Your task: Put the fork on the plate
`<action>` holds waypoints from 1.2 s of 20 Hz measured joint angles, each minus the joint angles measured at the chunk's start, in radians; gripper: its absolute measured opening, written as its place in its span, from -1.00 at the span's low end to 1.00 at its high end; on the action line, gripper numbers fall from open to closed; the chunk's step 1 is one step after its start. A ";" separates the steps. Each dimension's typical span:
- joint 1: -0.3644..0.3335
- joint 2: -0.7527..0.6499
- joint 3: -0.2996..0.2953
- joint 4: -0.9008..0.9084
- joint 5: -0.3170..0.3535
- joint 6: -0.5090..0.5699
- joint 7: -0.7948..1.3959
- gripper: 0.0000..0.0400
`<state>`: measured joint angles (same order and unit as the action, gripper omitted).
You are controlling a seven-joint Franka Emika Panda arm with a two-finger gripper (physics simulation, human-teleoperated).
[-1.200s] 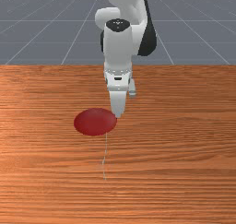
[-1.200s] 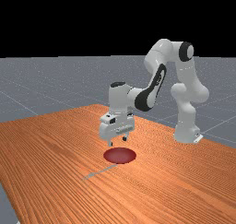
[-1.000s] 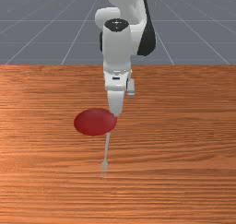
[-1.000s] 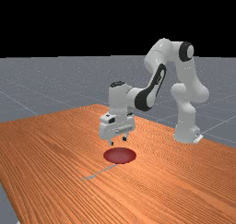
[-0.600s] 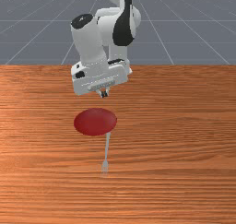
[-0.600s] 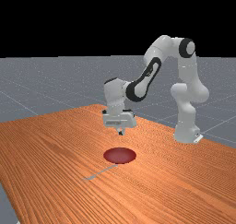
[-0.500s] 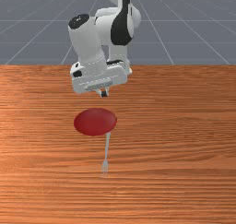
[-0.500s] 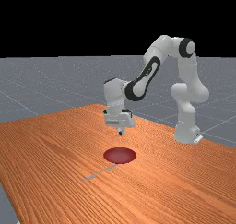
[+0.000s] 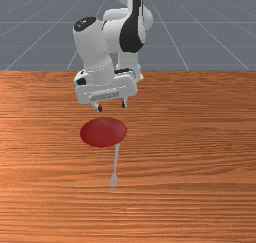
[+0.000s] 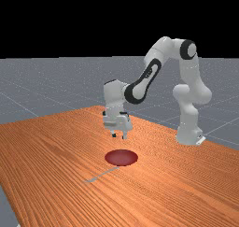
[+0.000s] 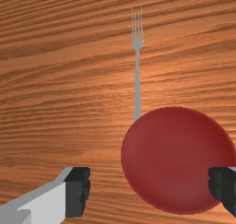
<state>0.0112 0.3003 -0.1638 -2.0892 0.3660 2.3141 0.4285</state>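
I'm looking at a pincer (image 9: 112, 107) that is hanging above the table (image 9: 200, 162) with its fingers standing wide apart, and it is holding nothing. The fork (image 9: 116, 159) is lying flat on the wood, its tines pointing away from the arm and its handle end reaching the rim of the red plate (image 9: 103, 132); whether that end is tucking under the rim, I can't tell.

I'm judging the step in hand to be the reach for the grasp, with the whole lift and placing remaining. In the wrist view the two fingers are facing each other roughly across the line of the handle, so I'm figuring on little turning — mostly travel over the plate and out along the fork.

I'm planning to stay high until both fingertips are clearing the rim, then to centre over the bare handle, well out from the plate, and go straight down. The fork is looking thin and low, so I'm wanting the tips close to the wood without pressing into it. Coming down too near the rim would be risking a nudged plate.
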 joint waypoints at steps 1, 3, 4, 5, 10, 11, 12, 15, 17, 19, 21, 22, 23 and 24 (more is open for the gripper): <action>0.000 0.027 0.003 0.032 0.001 0.006 0.000 0.94; 0.002 0.119 0.012 0.141 0.000 0.005 0.009 0.98; 0.006 0.177 0.016 0.203 0.000 0.009 0.023 0.99; 0.012 0.227 0.020 0.249 -0.002 0.012 0.036 0.99; 0.057 0.482 0.026 0.429 -0.002 0.175 0.103 1.00; 0.059 0.505 0.025 0.439 -0.002 0.191 0.106 1.00; 0.059 0.533 0.024 0.457 -0.002 0.207 0.109 1.00; 0.058 0.610 0.017 0.517 0.001 0.263 0.132 0.81; 0.054 0.617 0.012 0.523 0.003 0.282 0.145 0.42; 0.049 0.612 0.013 0.514 0.006 0.287 0.145 -0.20; 0.055 0.587 0.017 0.469 0.008 0.292 0.141 -0.52; 0.059 0.569 0.019 0.445 0.010 0.292 0.140 -0.52; 0.063 0.547 0.021 0.422 0.011 0.290 0.139 -0.52; 0.065 0.525 0.022 0.409 0.012 0.286 0.138 -0.52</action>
<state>0.0766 0.8255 -0.1420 -1.6804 0.3776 2.6000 0.5670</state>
